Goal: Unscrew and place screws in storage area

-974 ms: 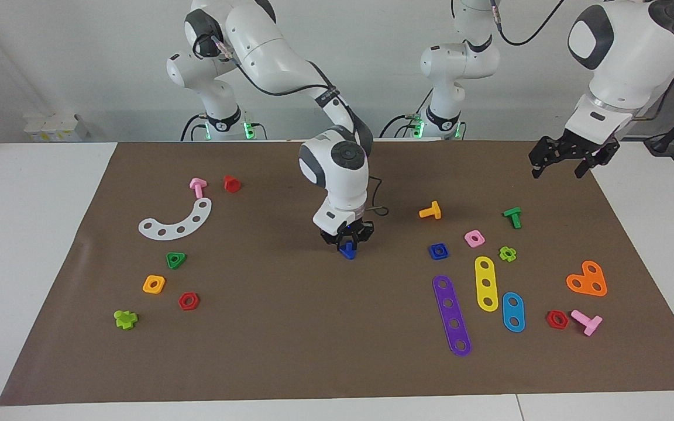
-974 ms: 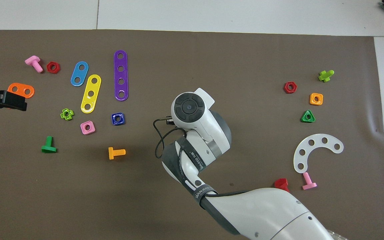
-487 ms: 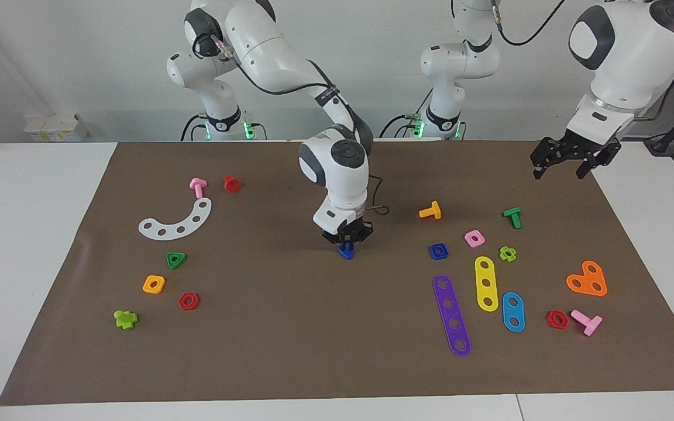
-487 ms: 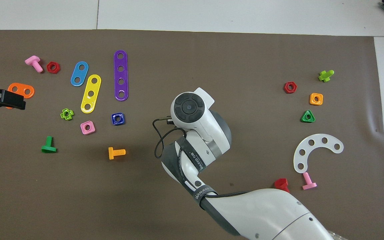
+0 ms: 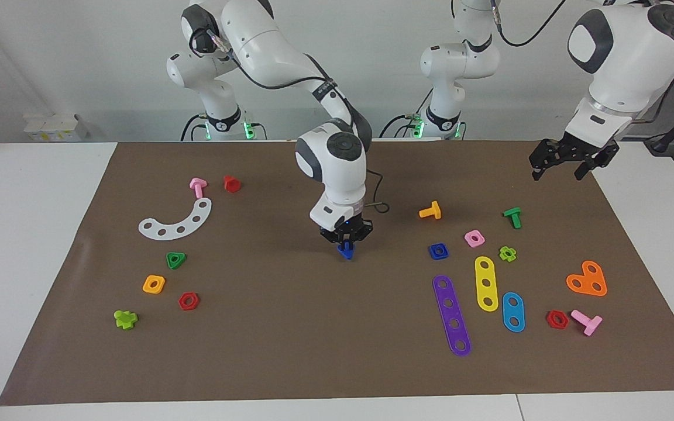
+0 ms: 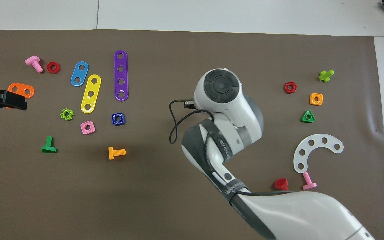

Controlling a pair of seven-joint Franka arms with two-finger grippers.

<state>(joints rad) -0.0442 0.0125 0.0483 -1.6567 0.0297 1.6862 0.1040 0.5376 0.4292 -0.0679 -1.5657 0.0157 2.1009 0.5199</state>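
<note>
white wall and pale counter [image 5: 33, 245] frame a brown mat [image 5: 290, 351] strewn with toy hardware. at the left of the facing frame lie a white curved strip [image 5: 176, 221], a green triangular nut [image 5: 175, 259], an orange square nut [image 5: 154, 284] and a red hex nut [image 5: 188, 301]. at centre frame the right gripper [image 5: 346, 243] has its jaws shut on the blue bolt [image 5: 346, 251], which hangs from them well above the mat. right of centre the matching blue square nut [image 5: 439, 251] lies loose on the mat beside the purple strip [image 5: 451, 315], so the unscrewing looks done and the carrying step is in hand. the next move calls for bearing the bolt to a storage spot and letting go gently. at upper right the left gripper [image 5: 566, 158] waits over the mat's corner, jaws spread and empty. in the overhead frame the right arm's wrist covers both its gripper and the bolt, the left gripper [image 6: 3, 100] is cut off at the left edge, and no marked storage area can be made out.
</note>
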